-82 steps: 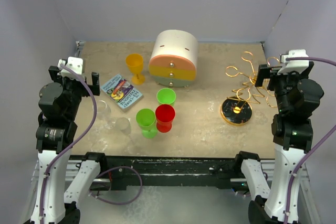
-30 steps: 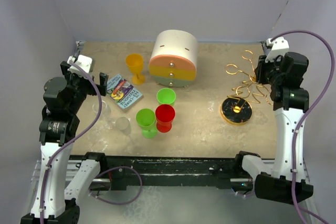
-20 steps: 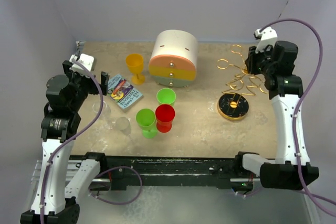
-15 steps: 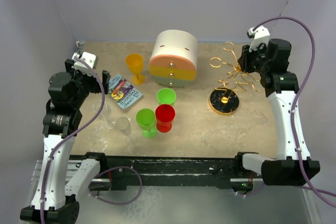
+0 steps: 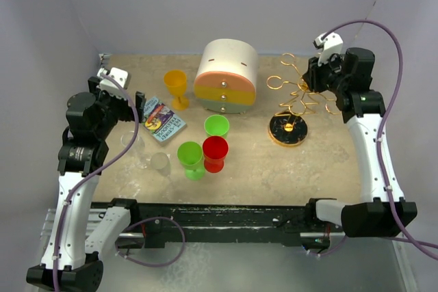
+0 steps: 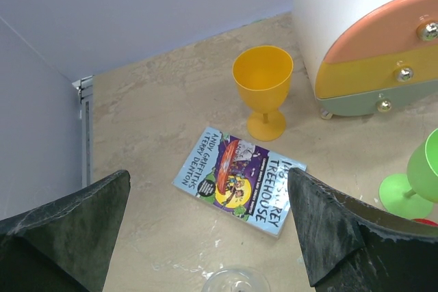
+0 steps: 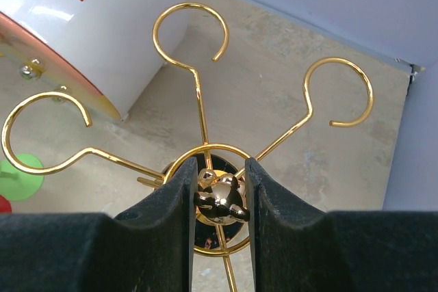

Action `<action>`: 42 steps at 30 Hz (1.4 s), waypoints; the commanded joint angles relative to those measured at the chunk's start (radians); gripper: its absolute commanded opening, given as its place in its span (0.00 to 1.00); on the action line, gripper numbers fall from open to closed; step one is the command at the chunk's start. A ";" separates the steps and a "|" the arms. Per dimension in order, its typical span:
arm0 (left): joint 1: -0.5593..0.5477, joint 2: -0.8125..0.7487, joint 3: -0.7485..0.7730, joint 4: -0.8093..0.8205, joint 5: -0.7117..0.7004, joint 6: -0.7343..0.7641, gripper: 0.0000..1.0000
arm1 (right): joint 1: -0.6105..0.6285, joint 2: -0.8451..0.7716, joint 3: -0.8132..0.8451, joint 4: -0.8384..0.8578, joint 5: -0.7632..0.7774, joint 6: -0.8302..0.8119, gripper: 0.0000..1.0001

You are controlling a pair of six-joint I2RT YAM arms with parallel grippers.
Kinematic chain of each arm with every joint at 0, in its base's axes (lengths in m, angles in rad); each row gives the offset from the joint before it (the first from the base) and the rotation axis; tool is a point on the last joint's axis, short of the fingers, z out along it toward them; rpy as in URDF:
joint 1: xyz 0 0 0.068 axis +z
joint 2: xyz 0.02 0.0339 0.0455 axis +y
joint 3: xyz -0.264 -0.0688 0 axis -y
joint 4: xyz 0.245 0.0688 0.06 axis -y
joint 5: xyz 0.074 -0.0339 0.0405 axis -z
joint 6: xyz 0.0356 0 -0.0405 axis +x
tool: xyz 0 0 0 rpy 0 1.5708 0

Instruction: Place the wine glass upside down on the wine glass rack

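- Overhead, the gold wine glass rack [image 5: 286, 130] stands toward the far right corner of the table [image 5: 260, 176], just right of the round drawer box [image 5: 226, 76].
- The right gripper [image 5: 309, 81] sits on the rack's top, which suggests it is steadying or shifting the stand.
- The clear wine glass [image 5: 159, 163], as I take it, is near the left edge, well apart from the rack. Whether it stands or lies I cannot tell.
- The left gripper [image 5: 137, 104] hangs above the book [image 5: 161, 120], beside that glass and not touching it.
- An orange goblet [image 5: 176, 87], two green goblets [image 5: 216, 126] and a red goblet [image 5: 215, 152] fill the middle of the table.
- From the left wrist, the left gripper [image 6: 207, 177] is spread wide with nothing between its fingers. Only a sliver of the wine glass [image 6: 236, 280] shows at the bottom edge, below the book [image 6: 239, 182].
- From the right wrist, the right gripper [image 7: 217, 184] is clamped on the ball at the tip of the wine glass rack [image 7: 222, 204]. Curled arms fan out beyond it, all of them bare.
- Judged from this, the task is at an early step: the rack is being readied and the glass is not yet picked up.
- The next move likely calls for the left gripper to drop to the glass and take it by the stem. It would then turn it over and slide the foot into a loop, threading past the goblets and the drawer box.
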 commanded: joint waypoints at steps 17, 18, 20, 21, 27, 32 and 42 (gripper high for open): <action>0.008 -0.009 -0.027 0.054 0.078 0.029 0.99 | 0.014 -0.004 0.068 -0.070 0.003 -0.111 0.33; 0.009 -0.008 -0.027 0.054 0.078 0.030 0.99 | 0.014 -0.009 0.069 -0.070 0.014 -0.112 0.44; 0.008 -0.010 -0.026 0.051 0.081 0.032 0.99 | 0.014 -0.022 0.076 -0.069 0.025 -0.113 0.59; 0.008 -0.010 -0.026 0.048 0.083 0.033 0.99 | 0.014 -0.028 0.081 -0.070 0.029 -0.113 0.63; 0.008 0.001 -0.015 0.008 0.117 0.073 0.99 | 0.035 -0.063 0.127 -0.062 0.033 -0.094 0.97; 0.007 0.071 0.072 -0.144 0.207 0.159 0.99 | 0.070 -0.062 0.179 -0.063 -0.052 -0.078 0.96; 0.007 0.194 0.216 -0.536 0.252 0.444 0.99 | 0.245 0.004 0.247 -0.113 -0.094 -0.225 0.95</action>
